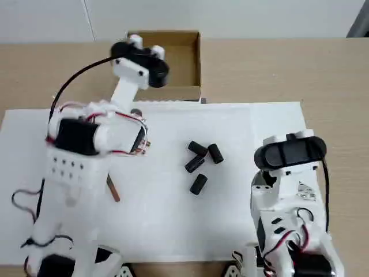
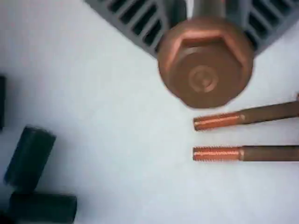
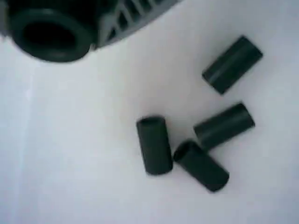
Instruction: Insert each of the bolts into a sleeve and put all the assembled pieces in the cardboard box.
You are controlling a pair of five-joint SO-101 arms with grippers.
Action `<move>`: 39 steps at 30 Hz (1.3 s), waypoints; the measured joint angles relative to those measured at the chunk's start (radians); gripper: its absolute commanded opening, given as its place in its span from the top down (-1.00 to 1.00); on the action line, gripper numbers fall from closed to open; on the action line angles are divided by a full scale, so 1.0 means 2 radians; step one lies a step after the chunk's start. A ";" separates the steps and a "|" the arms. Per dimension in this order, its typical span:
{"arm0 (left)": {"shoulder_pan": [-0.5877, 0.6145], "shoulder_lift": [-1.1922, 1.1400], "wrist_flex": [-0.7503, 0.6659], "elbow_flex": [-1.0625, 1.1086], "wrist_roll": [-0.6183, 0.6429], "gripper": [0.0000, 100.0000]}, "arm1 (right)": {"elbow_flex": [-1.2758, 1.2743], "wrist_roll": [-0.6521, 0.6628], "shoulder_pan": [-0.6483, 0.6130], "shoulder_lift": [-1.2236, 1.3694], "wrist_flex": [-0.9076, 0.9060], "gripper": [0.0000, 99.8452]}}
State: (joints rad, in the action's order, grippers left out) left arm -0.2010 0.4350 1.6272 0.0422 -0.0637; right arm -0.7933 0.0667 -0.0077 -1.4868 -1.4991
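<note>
My left gripper (image 2: 203,13) is shut on a copper bolt (image 2: 205,65), whose hex head faces the camera between the ribbed grey fingers (image 2: 135,18). Two more bolts (image 2: 247,153) lie side by side on the white paper. My right gripper (image 3: 70,11) is shut on a black sleeve (image 3: 49,32), with the sleeve's open end towards the camera. Several loose black sleeves (image 1: 199,158) lie in a cluster at the paper's middle, between the two arms. The cardboard box (image 1: 187,57) stands open at the back, partly hidden by the left arm.
White paper (image 1: 230,231) covers the table in front of both arms. One bolt (image 1: 113,188) is held in the left gripper. The right arm (image 1: 288,156) stands at the front right, near the paper's edge.
</note>
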 measured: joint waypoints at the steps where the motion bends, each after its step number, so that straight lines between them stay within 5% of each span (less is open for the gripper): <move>1: 0.000 0.018 -0.013 0.025 0.019 0.99 | -0.018 -0.006 0.000 -0.008 0.013 0.99; 6: 0.000 0.126 -0.103 0.170 0.081 0.99 | -0.092 -0.014 -0.005 -0.028 0.065 0.99; 17: 0.000 0.373 -0.305 0.437 0.187 0.99 | -0.192 -0.053 -0.128 -0.035 0.153 0.99; 26: 0.000 0.506 -0.386 0.573 0.227 0.99 | -0.249 -0.054 -0.217 -0.035 0.235 0.99; 39: -0.070 0.680 -0.393 0.657 0.311 0.99 | -0.325 -0.054 -0.348 -0.035 0.374 0.99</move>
State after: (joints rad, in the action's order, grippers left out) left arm -0.3406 1.7960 0.8416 1.3556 0.5593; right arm -1.4438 -0.0422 -0.7043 -1.5574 -0.7503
